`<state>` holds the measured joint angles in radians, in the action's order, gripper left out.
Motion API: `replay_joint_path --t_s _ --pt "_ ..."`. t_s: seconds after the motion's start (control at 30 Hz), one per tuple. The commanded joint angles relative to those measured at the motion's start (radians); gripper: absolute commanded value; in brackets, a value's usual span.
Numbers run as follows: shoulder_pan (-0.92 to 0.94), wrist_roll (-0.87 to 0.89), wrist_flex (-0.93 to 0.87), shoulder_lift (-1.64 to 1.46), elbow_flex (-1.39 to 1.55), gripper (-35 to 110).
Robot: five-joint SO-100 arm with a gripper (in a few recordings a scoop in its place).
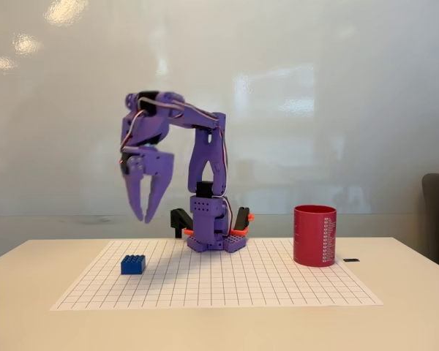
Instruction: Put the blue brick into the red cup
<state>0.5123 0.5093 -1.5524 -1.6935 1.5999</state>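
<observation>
End effector hangs above blue brick, fingers shut, holding nothing. Brick sits on grid mat at about 8 o'clock from arm base; red cup at 3 o'clock (well apart). Risk: shut fingers clip brick on descent, nudging it aside.

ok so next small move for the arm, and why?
Probably lower the pincer straight down onto the blue brick. In the fixed view it hangs shut and empty above the brick, which sits untouched on the grid mat, far left of the red cup.
</observation>
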Motion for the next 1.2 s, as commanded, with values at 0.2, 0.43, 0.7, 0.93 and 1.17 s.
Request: replay_joint_path --t_s 0.2,0.43,0.7,0.93,1.17 --pt "0.227 0.032 0.038 -0.029 0.098 -1" --pt "0.256 0.034 0.110 -0.098 0.255 -1" --pt "0.279 0.080 0.210 -0.153 0.400 0" --pt "0.259 0.117 0.213 -0.170 0.440 0" --pt "0.221 0.118 0.216 -0.176 0.486 4"
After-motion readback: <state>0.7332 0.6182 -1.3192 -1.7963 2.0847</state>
